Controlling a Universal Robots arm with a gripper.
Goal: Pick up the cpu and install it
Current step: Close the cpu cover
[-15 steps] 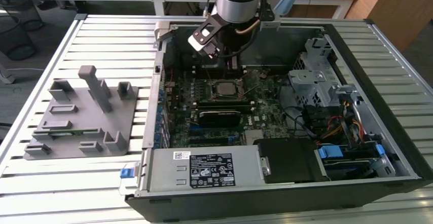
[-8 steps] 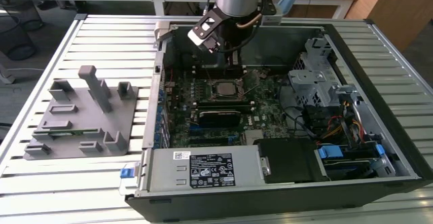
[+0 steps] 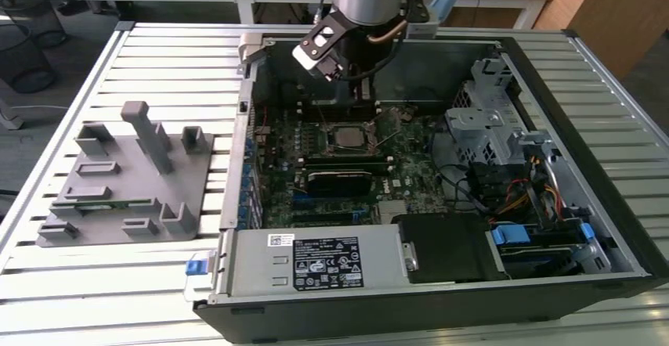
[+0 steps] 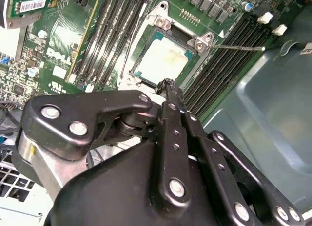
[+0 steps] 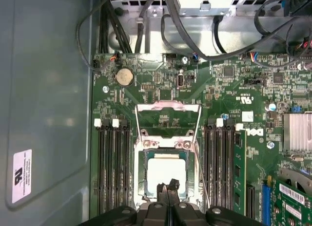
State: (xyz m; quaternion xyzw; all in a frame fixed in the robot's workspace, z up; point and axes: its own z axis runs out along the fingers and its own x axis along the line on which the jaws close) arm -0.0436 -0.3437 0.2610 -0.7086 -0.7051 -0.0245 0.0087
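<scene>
At the exterior view's left, a grey fixture sits on the table. Mid-frame, inside the case, the cpu lies in its socket, with the plate flipped open and unlatched. The gripper hangs at the chip's edge, clenched and empty; whether it touches, I cannot tell. Pressing off-centre could tilt the cpu and bend pins. Drifting sideways could snag the lever.

Silver square cpu, lying flat (lid up), in socket
</scene>
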